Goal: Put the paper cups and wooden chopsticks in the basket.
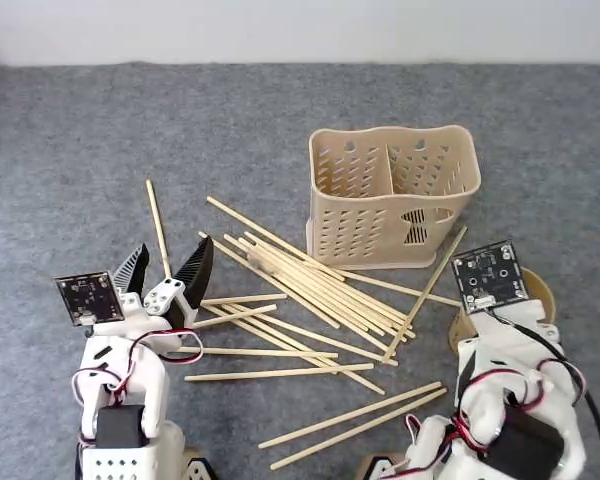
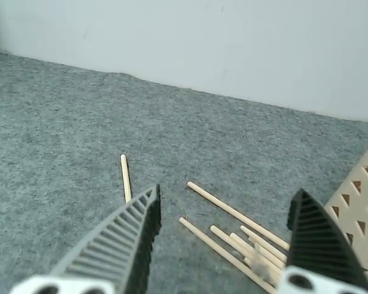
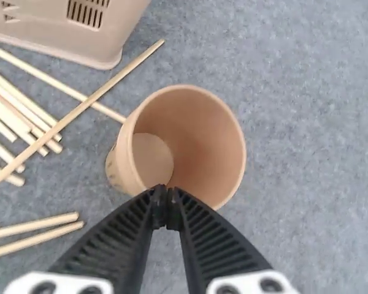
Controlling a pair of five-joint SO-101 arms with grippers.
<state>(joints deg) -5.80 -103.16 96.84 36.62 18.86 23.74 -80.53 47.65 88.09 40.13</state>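
While the paper cup sits tilted on the grey mat near the basket, its rim is below the right gripper's closed fingers. Wooden chopsticks lie scattered beside the basket. The left gripper stands spread wide at their far edge.

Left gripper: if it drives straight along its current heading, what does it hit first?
Probably the lone chopstick, which lies ahead between the fingers of the open left gripper. Depth is unclear, so the carpet could come first.
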